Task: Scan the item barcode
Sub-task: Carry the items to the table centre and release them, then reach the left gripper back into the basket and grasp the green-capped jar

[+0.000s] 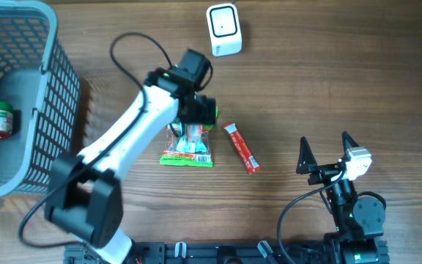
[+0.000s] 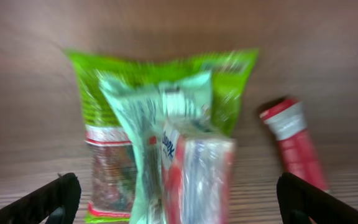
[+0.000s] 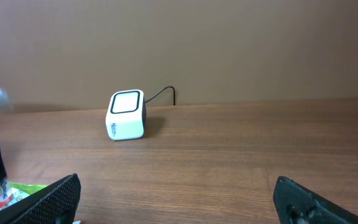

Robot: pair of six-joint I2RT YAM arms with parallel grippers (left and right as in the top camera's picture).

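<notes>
Hovering over the packets (image 1: 187,147), the left gripper (image 2: 178,186) is seen with jaws wide and nothing held. The packets lie stacked mid-counter (image 1: 357,81), a red stick (image 1: 242,147) just beside them and the scanner (image 1: 223,29) well apart at the far side. The right gripper (image 1: 324,139) is likewise wide and empty. One packet only should be taken, by its edges, so that its barcode is left uncovered and can be turned square to the scanner. No barcode can be made out.
</notes>
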